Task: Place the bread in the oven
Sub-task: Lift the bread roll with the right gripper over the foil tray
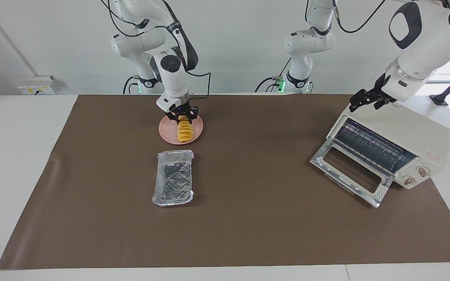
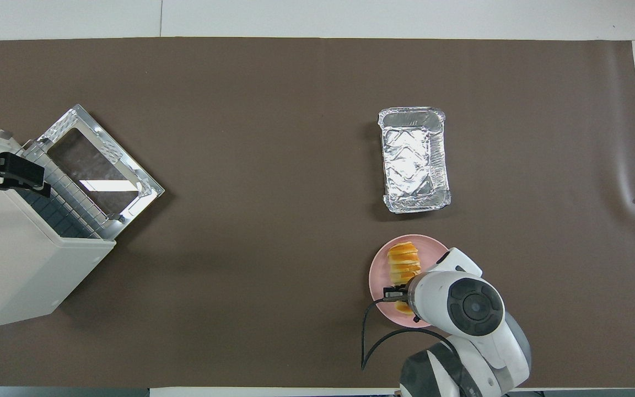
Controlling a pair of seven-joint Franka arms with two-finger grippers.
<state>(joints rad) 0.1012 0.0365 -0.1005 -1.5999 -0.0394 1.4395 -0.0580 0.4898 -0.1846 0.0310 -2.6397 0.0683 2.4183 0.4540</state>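
In the facing view, my right gripper [image 1: 185,115] is down on the small golden-yellow ridged bread [image 1: 185,130], at the loaf's end nearer to me. The bread lies on the round pink plate [image 1: 167,134], lengthwise away from me. My fingers stand on both sides of the loaf, but I cannot tell if they already press it. I judge I come from straight above because the plate's rim leaves no room from the side. The crinkled silver foil tray [image 1: 173,178] stands just beside the plate, farther from me. The boxy cream-white toaster oven [image 1: 408,134] sits well apart, toward my left arm's end, with its glass door [image 1: 350,171] dropped open and the wire rack showing, so the way in looks free. My left gripper [image 1: 367,99] waits over the oven's top; its jaws are open.

In the overhead view, my right wrist covers the near end of the bread [image 2: 403,262], and the rest lies bare on the plate [image 2: 379,275]. The left gripper [image 2: 3,175] hangs above the oven [image 2: 25,264] by the opening, clear of the door. The tray [image 2: 414,160] holds nothing that I can see.
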